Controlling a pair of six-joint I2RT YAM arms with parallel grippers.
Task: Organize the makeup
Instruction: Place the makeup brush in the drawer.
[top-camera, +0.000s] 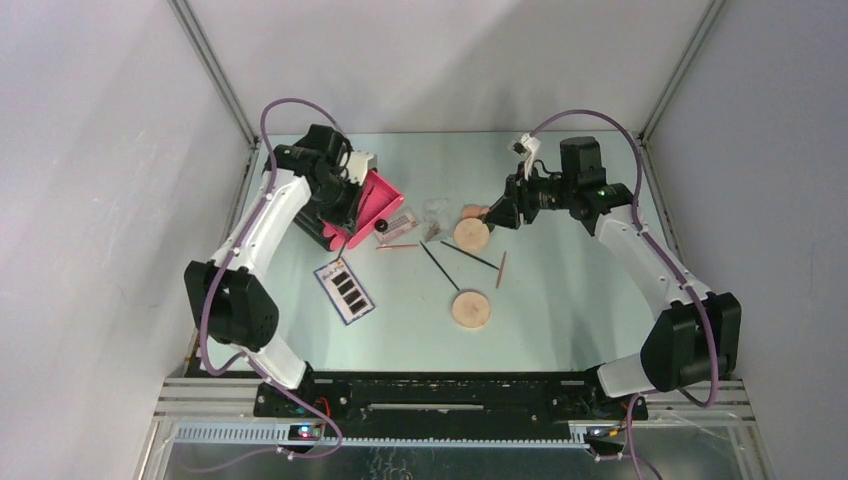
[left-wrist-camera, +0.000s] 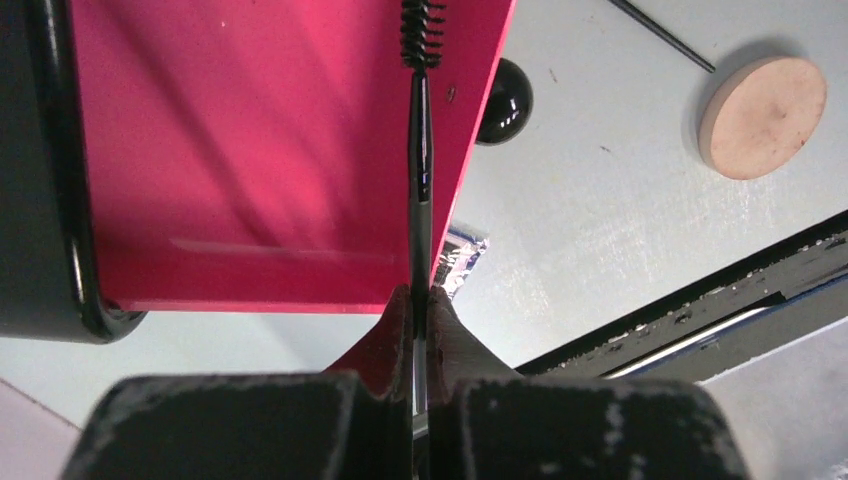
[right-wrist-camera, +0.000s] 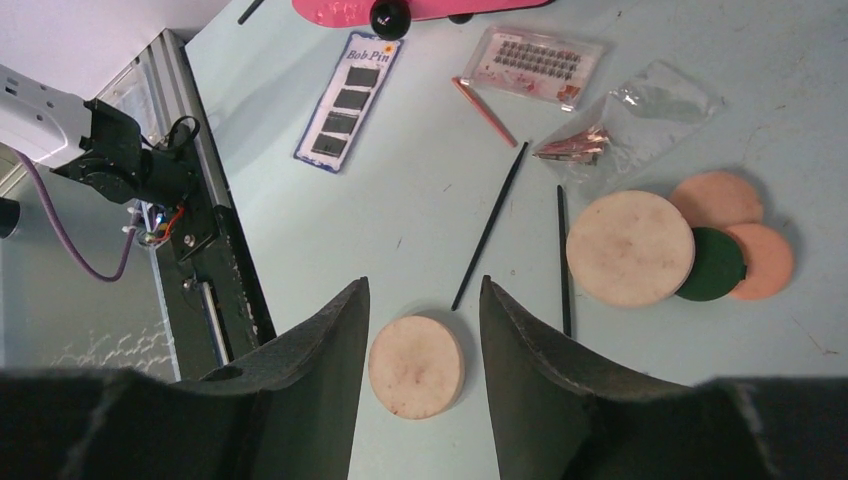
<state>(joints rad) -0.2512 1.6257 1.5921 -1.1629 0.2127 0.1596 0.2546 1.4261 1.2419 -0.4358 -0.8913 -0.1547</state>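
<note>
Left end effector (left-wrist-camera: 420, 300) clamps a thin brush (left-wrist-camera: 420, 170) lengthwise over the pink drawer (left-wrist-camera: 250, 150). Right end effector (right-wrist-camera: 423, 285), empty and part-open, hovers near a tan disc (right-wrist-camera: 630, 248).

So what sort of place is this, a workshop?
Most likely a robotics lab test cell: a left arm and a right arm bolted at a pale table's edge, plain walls on metal framing around it, and makeup like a tan disc laid out as props.
</note>
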